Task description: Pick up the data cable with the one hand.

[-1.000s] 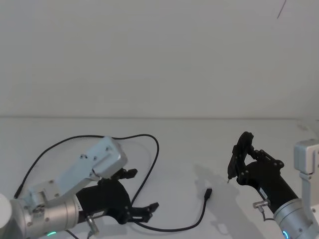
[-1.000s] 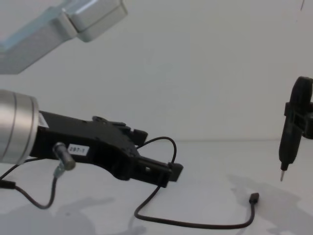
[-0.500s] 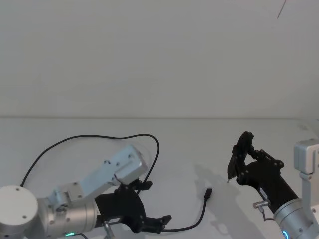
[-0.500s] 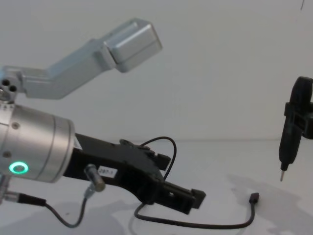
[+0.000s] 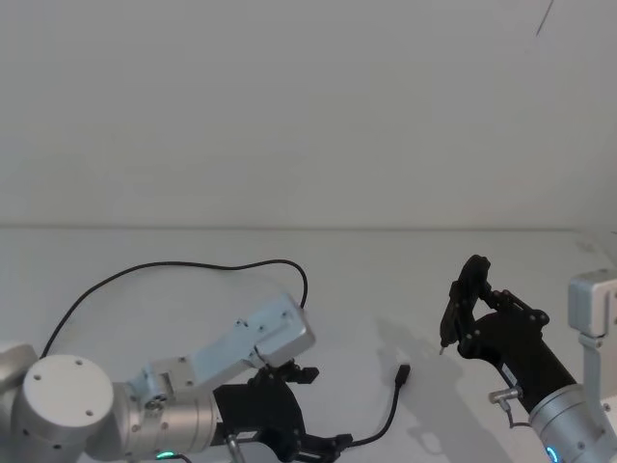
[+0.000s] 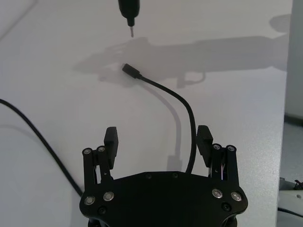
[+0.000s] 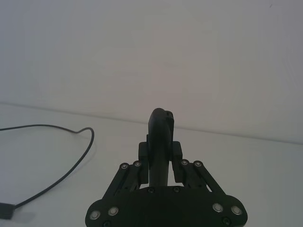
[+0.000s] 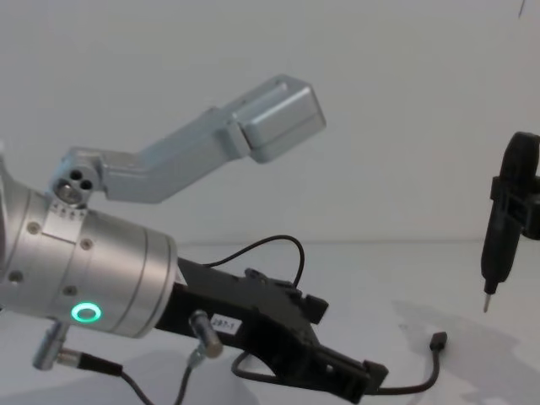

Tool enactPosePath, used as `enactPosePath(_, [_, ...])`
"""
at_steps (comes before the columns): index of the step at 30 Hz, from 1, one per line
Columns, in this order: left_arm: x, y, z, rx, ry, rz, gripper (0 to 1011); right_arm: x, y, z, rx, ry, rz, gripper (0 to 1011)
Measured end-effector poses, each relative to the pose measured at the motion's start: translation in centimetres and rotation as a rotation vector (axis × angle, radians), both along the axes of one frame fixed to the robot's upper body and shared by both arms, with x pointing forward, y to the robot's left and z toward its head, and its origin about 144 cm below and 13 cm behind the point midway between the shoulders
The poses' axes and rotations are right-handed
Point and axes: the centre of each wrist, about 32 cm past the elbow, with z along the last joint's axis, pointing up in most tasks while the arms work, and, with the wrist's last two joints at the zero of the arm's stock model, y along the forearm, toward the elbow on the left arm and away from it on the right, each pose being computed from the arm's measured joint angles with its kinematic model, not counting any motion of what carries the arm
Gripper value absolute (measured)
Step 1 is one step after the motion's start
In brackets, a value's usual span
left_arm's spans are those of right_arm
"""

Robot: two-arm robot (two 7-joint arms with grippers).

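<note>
Head view looks down; chest sits low, near; wrist views apparently face forward. Head, chest share the data cable [image 5: 403, 374], lower right.

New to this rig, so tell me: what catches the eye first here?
The left gripper hangs low over the white table, jaws open astride the black data cable. To its right, the right gripper clamps a black pen-like tool, tip pointing down near the cable's plug.
</note>
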Motion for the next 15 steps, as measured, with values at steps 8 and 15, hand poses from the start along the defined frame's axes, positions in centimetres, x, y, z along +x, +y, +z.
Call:
enactPosePath(8, [0.6, -0.9, -0.5, 0.033, -0.001, -0.028, 1001, 0.0, 0.0, 0.0, 0.000, 0.000, 0.000, 279])
enactPosePath(15, [0.8, -1.5, -0.9, 0.061, -0.007, -0.044, 999, 0.0, 0.0, 0.0, 0.000, 0.000, 0.000, 279])
